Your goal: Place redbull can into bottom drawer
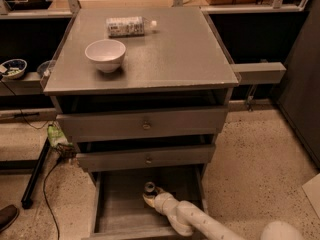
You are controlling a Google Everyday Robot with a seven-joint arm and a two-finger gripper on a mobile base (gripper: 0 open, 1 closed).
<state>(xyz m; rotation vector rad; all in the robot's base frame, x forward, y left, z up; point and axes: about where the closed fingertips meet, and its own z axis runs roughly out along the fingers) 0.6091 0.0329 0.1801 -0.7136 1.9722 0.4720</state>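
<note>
In the bottom drawer (119, 201), near the middle of its open part, the redbull can (149, 187) stands upright. The gripper (151, 198) sits right at it; I cannot tell its grip

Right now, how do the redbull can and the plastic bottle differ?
The redbull can stands upright in the bottom drawer, at the gripper; the plastic bottle lies sideways on the cabinet top. The can has a shiny top, the bottle a white cap. Both are drink containers.
</note>
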